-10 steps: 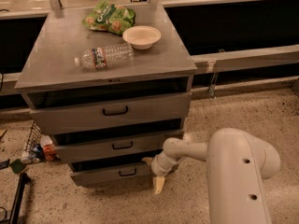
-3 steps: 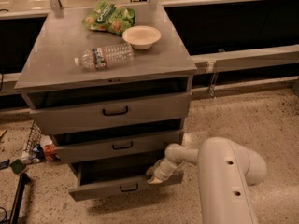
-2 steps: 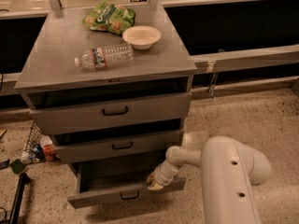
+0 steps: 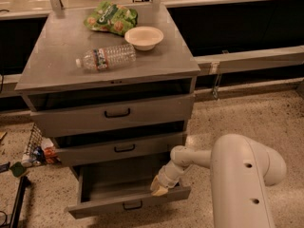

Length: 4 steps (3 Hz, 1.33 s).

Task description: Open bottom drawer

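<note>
The bottom drawer (image 4: 109,202) of the grey metal cabinet is pulled out, showing its empty inside. Its narrow front panel carries a small black bar handle (image 4: 132,205). My gripper (image 4: 159,187) sits at the right part of the drawer's front edge, just behind the panel, at the end of my white arm (image 4: 237,175). The middle drawer (image 4: 118,147) and the top drawer (image 4: 114,113) above it are pushed in.
On the cabinet top (image 4: 57,70) lie a plastic water bottle (image 4: 105,57), a white bowl (image 4: 144,37) and a green chip bag (image 4: 110,17). A wire basket with clutter (image 4: 35,151) stands on the floor at the left. Speckled floor (image 4: 247,113) lies to the right.
The bottom drawer has slid out from shut to well open. My gripper has moved back towards me and down with its front edge.
</note>
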Available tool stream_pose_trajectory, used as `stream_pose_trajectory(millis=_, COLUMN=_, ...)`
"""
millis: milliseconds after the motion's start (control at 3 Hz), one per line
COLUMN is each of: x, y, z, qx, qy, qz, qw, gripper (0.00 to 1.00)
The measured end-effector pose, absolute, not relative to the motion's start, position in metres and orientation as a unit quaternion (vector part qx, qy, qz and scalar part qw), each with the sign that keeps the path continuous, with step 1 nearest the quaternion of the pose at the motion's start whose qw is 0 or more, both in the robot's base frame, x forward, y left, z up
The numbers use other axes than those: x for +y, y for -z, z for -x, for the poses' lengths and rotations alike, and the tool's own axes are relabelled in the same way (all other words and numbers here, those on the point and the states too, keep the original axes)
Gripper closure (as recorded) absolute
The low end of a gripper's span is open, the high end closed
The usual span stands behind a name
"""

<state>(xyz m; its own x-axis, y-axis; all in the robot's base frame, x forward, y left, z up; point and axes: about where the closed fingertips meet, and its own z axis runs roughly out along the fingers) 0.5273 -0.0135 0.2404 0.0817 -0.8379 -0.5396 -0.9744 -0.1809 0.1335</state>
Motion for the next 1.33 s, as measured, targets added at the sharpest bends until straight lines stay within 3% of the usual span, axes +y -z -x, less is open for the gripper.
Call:
stream_pose_trajectory(millis=333, x=-0.015, y=-0.247, z=-0.541, qx=0.623, qy=-0.246, qz=0.730, qw=0.137, gripper=0.22)
stream_pose_trajectory(millis=667, x=-0.016, y=-0.244, z=-0.558, qx=0.620, qy=-0.238, qz=0.733, qw=0.145, gripper=0.46)
stream_pose_trajectory(millis=1000, x=-0.022, y=-0.233, z=-0.579, qx=0.625, qy=-0.227, qz=0.731, qw=0.154, gripper=0.77)
stream_pose_trajectory(millis=1333, x=-0.026, y=-0.220, z=-0.590, qx=0.630, qy=-0.222, qz=0.728, qw=0.155, gripper=0.98)
